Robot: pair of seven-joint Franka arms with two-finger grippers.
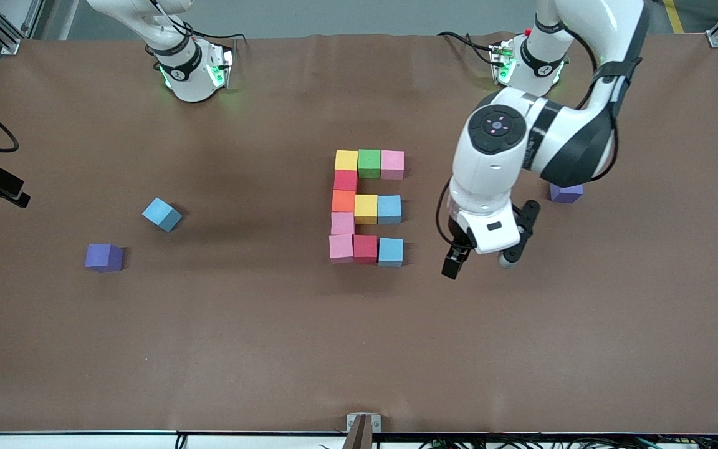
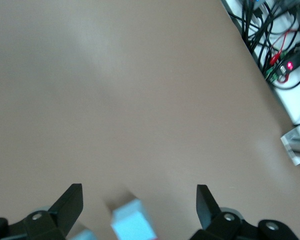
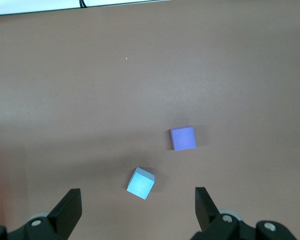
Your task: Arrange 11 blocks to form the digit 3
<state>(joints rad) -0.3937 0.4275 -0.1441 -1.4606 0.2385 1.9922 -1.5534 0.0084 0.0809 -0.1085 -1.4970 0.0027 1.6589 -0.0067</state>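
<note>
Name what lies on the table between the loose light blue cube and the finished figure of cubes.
Nothing: the front view shows bare brown table between the loose light blue cube and the figure of cubes.

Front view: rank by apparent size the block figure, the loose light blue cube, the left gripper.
1. block figure, clearly largest.
2. left gripper, open, over bare table beside the figure; raised toward the camera, so it looks bigger.
3. loose light blue cube, smallest.

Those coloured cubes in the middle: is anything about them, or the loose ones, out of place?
The figure looks tidy. One loose blue cube, toward the right arm's end, sits turned askew, beside a purple cube lying nearer the camera.
</note>
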